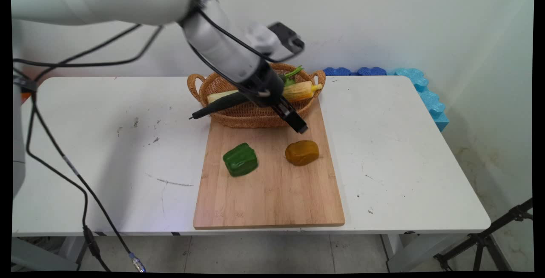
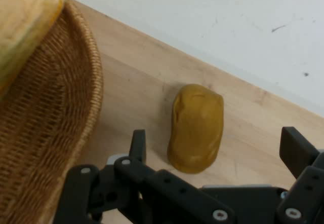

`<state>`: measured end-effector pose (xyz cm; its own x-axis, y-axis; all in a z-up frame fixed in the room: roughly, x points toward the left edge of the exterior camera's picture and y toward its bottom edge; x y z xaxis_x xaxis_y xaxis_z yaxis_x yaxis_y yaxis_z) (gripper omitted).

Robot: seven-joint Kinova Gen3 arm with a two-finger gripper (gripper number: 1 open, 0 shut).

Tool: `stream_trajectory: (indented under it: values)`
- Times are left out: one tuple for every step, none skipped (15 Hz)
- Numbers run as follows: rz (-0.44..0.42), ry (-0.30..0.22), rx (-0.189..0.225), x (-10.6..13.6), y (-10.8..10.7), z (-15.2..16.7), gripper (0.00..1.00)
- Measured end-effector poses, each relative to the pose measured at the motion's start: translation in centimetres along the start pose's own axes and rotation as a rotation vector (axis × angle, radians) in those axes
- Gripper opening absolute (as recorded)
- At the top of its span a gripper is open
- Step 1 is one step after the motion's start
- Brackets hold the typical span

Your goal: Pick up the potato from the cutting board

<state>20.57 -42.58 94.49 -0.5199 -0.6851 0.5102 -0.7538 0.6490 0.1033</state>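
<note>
My gripper (image 1: pixel 300 127) hangs over the wooden cutting board (image 1: pixel 272 184), just in front of the wicker basket (image 1: pixel 251 118). Its fingers are spread wide with nothing between them. An orange-brown pepper (image 1: pixel 302 152) lies on the board a short way below the fingertips. In the hand view the gripper (image 2: pixel 215 150) frames that pepper (image 2: pixel 196 127), which sits between and beyond the two fingers (image 2: pixel 137 145). A green pepper (image 1: pixel 240 159) lies on the board further left. The basket (image 2: pixel 55 133) holds a corn cob (image 1: pixel 300 91) and a dark cucumber (image 1: pixel 217 107).
The board lies on a white table (image 1: pixel 106 150). Blue foam pieces (image 1: pixel 421 88) line the back right corner by the wall. Black cables (image 1: pixel 64 163) hang from the arm on the left. A tripod leg (image 1: pixel 489 237) stands at lower right.
</note>
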Motion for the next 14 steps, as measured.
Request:
stream_trajectory:
  values:
    - [-0.002, -0.018, 0.002, 0.3, 0.2, 1.4, 1.00]
    - [-0.004, -0.036, 0.005, 0.6, 0.4, 2.7, 1.00]
    - [-0.007, -0.050, 0.007, 0.8, 0.5, 3.7, 1.00]
    - [-0.006, -0.067, 0.007, 1.0, 0.7, 4.8, 1.00]
    - [-0.001, -0.083, 0.008, 1.1, 0.9, 5.8, 1.00]
    - [0.003, -0.096, 0.009, 1.2, 1.0, 6.6, 1.00]
    - [0.009, -0.109, 0.011, 1.3, 1.1, 7.4, 1.00]
    - [0.014, -0.122, 0.012, 1.3, 1.2, 8.2, 1.00]
    - [0.019, -0.132, 0.013, 1.4, 1.3, 8.8, 1.00]
    - [0.024, -0.141, 0.014, 1.4, 1.5, 9.3, 1.00]
    - [0.030, -0.149, 0.017, 1.5, 1.6, 9.8, 1.00]
    - [0.035, -0.155, 0.019, 1.5, 1.6, 10.2, 1.00]
    - [0.040, -0.161, 0.021, 1.5, 1.7, 10.6, 1.00]
    - [0.044, -0.166, 0.023, 1.5, 1.8, 11.0, 1.00]
